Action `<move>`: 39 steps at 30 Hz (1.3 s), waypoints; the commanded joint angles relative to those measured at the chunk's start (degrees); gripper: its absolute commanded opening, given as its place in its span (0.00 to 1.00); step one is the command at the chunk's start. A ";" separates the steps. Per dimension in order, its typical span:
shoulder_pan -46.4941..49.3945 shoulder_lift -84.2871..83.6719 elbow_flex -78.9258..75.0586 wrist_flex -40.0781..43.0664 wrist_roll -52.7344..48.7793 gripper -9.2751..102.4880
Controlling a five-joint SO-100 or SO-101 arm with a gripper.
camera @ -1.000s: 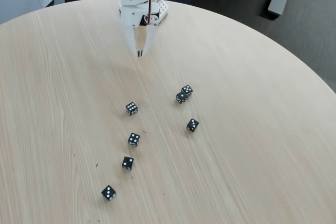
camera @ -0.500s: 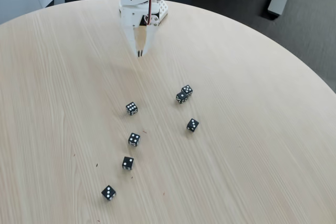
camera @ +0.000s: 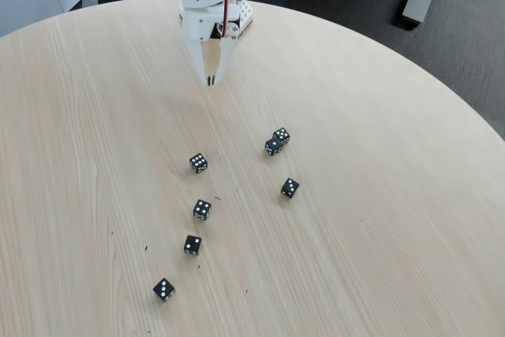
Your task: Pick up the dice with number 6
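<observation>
Several small black dice with white pips lie scattered on the round wooden table (camera: pixel 379 219). The dice with number 6 (camera: pixel 281 136) looks to be the one at centre left, standing alone; the pips are tiny, so the count is uncertain. My white gripper (camera: pixel 210 80) hangs at the top centre, fingers pressed together to a point and holding nothing. It is well behind that die.
Other dice sit at centre right (camera: pixel 198 163), further right (camera: pixel 289 188), and in a line running to the lower left (camera: pixel 201 209) (camera: pixel 192 245) (camera: pixel 163 289). The table edge curves along the right side, with dark floor beyond.
</observation>
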 commanded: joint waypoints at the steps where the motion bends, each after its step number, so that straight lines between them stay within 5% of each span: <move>1: 0.26 0.44 -0.26 0.09 0.44 0.09; 39: 0.26 -0.70 -0.70 -1.58 -2.46 0.08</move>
